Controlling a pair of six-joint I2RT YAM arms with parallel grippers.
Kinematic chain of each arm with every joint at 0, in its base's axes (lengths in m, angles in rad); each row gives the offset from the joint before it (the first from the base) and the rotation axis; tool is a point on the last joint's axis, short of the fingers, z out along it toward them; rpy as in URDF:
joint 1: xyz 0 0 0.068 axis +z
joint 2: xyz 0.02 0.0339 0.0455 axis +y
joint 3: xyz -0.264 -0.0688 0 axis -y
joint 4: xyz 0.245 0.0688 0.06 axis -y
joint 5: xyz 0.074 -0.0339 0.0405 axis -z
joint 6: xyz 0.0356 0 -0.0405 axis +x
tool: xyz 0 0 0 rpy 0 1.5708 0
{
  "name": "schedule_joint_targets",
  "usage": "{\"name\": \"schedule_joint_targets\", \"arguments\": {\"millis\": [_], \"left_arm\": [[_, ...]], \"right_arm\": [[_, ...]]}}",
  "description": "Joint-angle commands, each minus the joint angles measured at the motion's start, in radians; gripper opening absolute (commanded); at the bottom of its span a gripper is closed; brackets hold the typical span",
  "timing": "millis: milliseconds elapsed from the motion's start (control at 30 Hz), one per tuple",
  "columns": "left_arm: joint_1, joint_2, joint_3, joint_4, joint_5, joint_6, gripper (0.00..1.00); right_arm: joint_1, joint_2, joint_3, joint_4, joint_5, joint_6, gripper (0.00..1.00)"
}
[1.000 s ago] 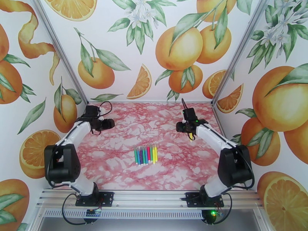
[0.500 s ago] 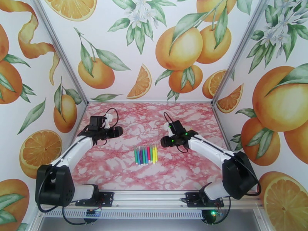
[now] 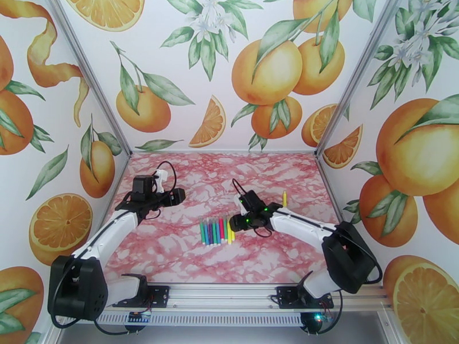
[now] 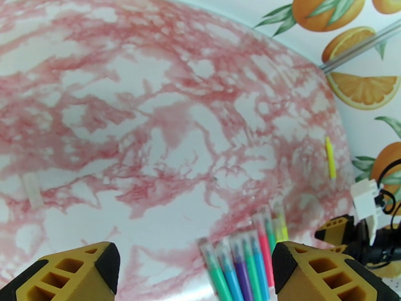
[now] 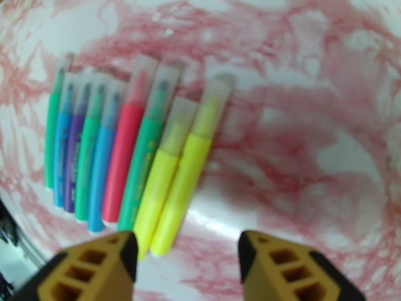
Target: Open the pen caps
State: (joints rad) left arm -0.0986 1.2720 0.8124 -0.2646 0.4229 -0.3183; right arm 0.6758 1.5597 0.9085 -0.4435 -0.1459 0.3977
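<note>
Right wrist view: looking down on a row of nine pens (image 5: pixel 125 151) laid side by side and touching, mid-counter (image 3: pixel 172 253) and a little toward the near edge. Pale translucent pen caps (image 5: pixel 150 76) all in place, pointing to the far edge. Hovering just over the near ends of the two yellow pens (image 5: pixel 175 181), right tool (image 5: pixel 186 242) with jaws apart and nothing between them. Off toward the left edge, left tool (image 3: pixel 178 195) spread wide and empty, well apart from the row. Near the right edge, a lone yellow pen (image 3: pixel 284 197), better left for later. Judged as the reach for a first pen, with no cap off yet. Take the outermost yellow pen at the row's right side. Turn the jaws square across its barrel and come down on the coloured part, never on the cap, so the cap end stays free for the other tool. Put one finger on bare counter right of the pen. Expect trouble with the other finger, since the neighbour lies touching: risk of pinching both or scattering the row. Nudge the pen sideways first if needed. Once lifted, clamp the left tool on the cap and pull straight along the pen's axis, without twisting sideways.
</note>
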Motion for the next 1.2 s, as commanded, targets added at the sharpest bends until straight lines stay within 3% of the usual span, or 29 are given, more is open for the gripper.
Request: {"name": "schedule_joint_targets", "arguments": {"millis": [0,233,733,1167], "left_arm": [[-0.002,-0.029,-0.012,0.025,0.016,0.002,0.84],[-0.003,-0.037,-0.008,0.022,0.018,0.013,0.84],[-0.003,-0.048,-0.016,0.013,0.007,0.018,0.84],[-0.004,-0.055,-0.02,0.01,0.007,0.021,0.84]], "right_arm": [[0.02,0.029,-0.008,0.041,0.058,0.062,0.55],[0.031,0.081,0.0,0.046,0.1,0.092,0.48],[0.046,0.122,-0.01,0.091,0.069,0.099,0.45],[0.067,0.155,0.014,0.053,0.126,0.092,0.4]]}}
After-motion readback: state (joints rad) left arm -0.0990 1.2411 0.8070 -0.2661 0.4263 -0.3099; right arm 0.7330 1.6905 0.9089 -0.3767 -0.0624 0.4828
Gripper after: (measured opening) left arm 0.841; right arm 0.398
